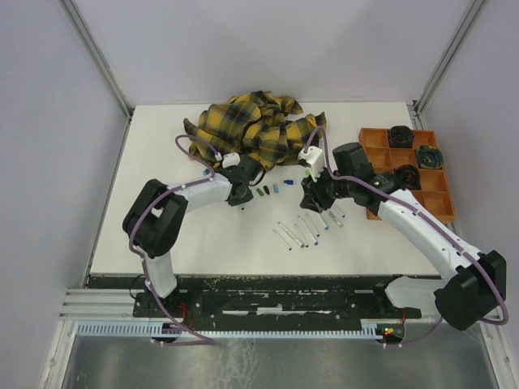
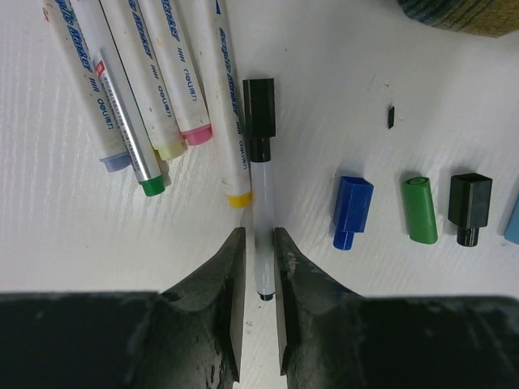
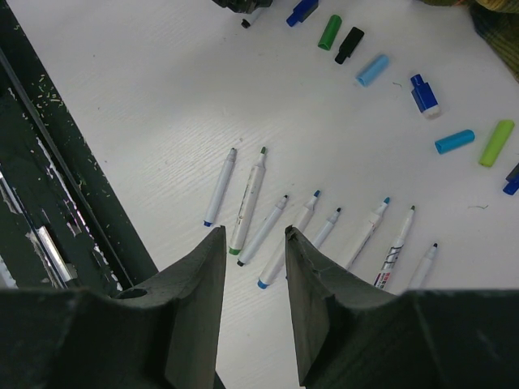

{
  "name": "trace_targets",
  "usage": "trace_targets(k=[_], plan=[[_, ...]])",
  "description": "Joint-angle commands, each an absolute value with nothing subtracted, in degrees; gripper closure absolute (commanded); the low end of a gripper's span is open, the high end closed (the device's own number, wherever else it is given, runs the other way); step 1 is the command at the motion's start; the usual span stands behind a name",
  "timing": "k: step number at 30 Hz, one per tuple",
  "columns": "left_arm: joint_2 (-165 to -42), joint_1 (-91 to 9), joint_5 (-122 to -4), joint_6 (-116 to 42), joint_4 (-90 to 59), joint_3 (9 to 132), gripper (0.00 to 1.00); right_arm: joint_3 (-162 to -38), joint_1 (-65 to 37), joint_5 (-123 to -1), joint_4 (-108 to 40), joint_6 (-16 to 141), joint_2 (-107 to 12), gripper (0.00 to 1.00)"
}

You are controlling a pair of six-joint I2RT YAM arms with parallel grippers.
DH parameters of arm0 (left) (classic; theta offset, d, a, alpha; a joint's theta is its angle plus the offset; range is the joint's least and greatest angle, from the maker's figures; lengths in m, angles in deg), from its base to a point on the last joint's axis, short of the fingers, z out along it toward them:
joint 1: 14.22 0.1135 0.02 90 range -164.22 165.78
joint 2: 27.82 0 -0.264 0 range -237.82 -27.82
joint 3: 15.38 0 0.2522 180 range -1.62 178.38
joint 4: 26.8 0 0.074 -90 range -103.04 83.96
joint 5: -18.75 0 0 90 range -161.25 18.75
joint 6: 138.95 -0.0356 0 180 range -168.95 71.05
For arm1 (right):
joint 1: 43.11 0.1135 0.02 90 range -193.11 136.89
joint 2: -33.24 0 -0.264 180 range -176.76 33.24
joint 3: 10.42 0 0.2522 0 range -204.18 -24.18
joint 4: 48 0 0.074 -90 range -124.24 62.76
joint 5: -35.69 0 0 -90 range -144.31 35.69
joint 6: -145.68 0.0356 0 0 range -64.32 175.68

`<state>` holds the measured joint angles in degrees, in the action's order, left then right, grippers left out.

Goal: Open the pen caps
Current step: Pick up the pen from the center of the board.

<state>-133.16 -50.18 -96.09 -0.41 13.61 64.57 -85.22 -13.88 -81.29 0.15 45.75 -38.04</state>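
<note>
Left gripper (image 2: 259,237) straddles a pen (image 2: 261,190), black cap (image 2: 259,105) on; we cannot tell whether it pinches. Right gripper (image 3: 254,233), jaws apart, empty, hangs over uncapped pens (image 3: 247,198); loose caps (image 3: 330,32) lie beyond.

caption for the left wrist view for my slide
Jaws straddle the black-capped pen on the table; a blue cap, green cap and black cap lie loose beside it.

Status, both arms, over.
Left end effector straddling black-capped pen, grip unconfirmed. Right end effector open over uncapped pens. Yellow-ended pen close alongside.
</note>
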Motion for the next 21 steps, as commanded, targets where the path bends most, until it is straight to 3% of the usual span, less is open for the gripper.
trace_targets(k=[1, 9, 14, 21], plan=[[-134.0, -50.1, -95.9, -0.5, 12.4, 64.7, 0.76, -85.0, -14.1, -82.2, -1.3, 45.3, -37.2, 0.57], [-135.0, -50.1, -95.6, 0.1, 12.5, 64.4, 0.82, -85.1, -14.0, -82.3, -1.3, 45.3, -37.2, 0.57], [-134.8, -50.1, -95.5, 0.1, 12.7, 64.4, 0.97, -85.0, -14.1, -82.3, -1.3, 45.3, -37.2, 0.57], [-129.2, -50.2, -95.7, 0.1, 12.1, 62.7, 0.97, -85.1, -14.1, -83.6, -1.3, 45.3, -37.2, 0.57]])
